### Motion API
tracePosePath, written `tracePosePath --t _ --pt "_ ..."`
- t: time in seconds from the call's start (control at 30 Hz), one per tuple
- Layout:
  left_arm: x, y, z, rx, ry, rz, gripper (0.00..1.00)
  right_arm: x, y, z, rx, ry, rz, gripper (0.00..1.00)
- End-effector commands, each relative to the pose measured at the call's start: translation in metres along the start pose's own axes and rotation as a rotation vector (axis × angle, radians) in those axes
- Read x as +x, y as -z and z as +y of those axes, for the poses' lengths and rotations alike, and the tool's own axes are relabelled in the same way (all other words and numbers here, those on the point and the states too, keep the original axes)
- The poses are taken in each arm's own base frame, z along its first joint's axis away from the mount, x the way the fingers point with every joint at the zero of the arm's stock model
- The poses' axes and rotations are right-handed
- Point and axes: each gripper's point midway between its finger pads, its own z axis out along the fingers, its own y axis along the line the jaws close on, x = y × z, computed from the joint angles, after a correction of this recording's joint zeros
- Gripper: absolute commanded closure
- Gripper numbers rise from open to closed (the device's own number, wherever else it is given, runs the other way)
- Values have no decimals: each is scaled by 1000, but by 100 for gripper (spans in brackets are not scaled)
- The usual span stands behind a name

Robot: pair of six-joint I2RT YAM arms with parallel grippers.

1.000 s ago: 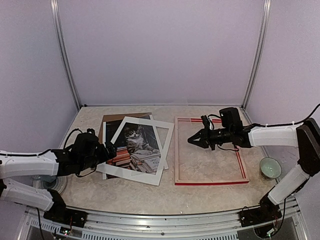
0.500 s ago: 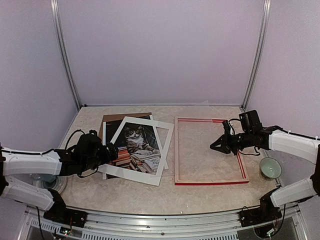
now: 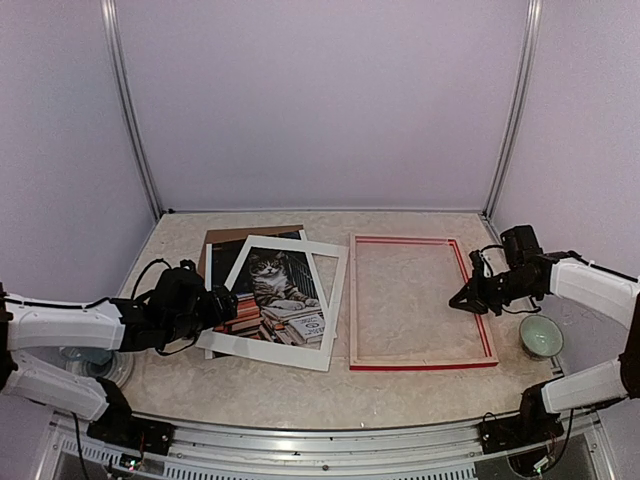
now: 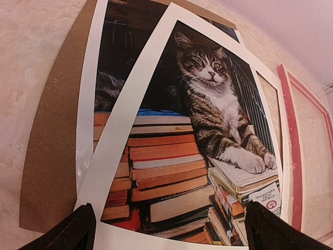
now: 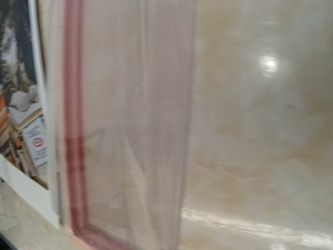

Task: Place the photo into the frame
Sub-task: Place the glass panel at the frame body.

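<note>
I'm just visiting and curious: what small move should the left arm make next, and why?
Probably close the left end effector on the near edge of the white border and lift it aside. Its jaws stand open right at that edge, the border lies on top of the photo, and the frame beside it is empty.

**Twin-arm unit: exterior finish**

- Left arm (image 3: 60,325): glossy white shell links, with bulky black joint housings directly behind the pincer.
- Left cable (image 3: 140,272): thin, black, looping just behind the pincer's wrist block.
- Left gripper (image 3: 224,300): black body with two matte black fingers (image 4: 73,232), wedge-shaped and plain-faced.
- Right arm (image 3: 590,282): white shell, with a black boxy wrist block behind the pincer.
- Right cable (image 3: 590,243): thin, black, trailing rearward from the wrist block.
- Right gripper (image 3: 460,300): black throughout.
- Bases (image 3: 115,425): black blocks, farthest from the pincers.
</note>
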Motion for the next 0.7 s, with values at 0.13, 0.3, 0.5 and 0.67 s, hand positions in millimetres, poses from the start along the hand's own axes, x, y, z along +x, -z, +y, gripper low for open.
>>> tracePosePath --t 0.13,0.3,0.5,0.67 --pt "-6 0 -13 37 -5 -12 1 -7 10 -26 94 58 -11 100" --pt "-5 -1 -16 43 -3 -7 1 -11 5 -33 121 57 -16 100" --pt "-2 -1 -15 38 -8 -3 1 -13 4 -41 171 50 -7 100" --pt "0 -2 -16 42 -4 0 1 -17 9 -48 227 45 -15 100"
